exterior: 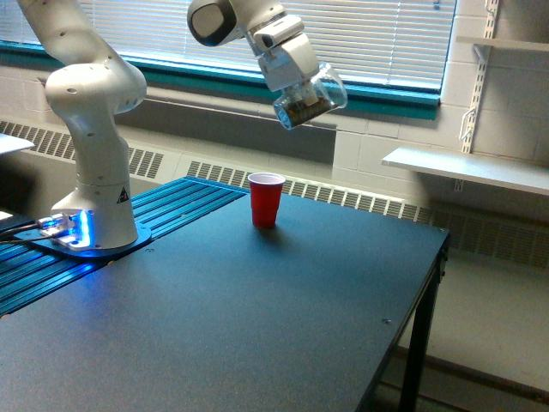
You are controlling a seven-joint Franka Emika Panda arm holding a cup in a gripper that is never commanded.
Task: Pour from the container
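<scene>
Presently the gripper (294, 84) clasps the clear cup (310, 96) (dark contents, tilted) above-right of the red cup (266, 199); approach step, next centring over its mouth.

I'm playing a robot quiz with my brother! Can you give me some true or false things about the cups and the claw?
1. The claw holds a clear cup up in the air. True.
2. The clear cup is empty. False: something dark and brown sits inside it.
3. The red cup stands upright on the dark table. True.
4. The clear cup is touching the red cup. False: it hangs well above it, a bit toward the exterior view's right.
5. The red cup is lying on its side. False: it stands with its open top up.
6. The clear cup is tilted. True.
</scene>
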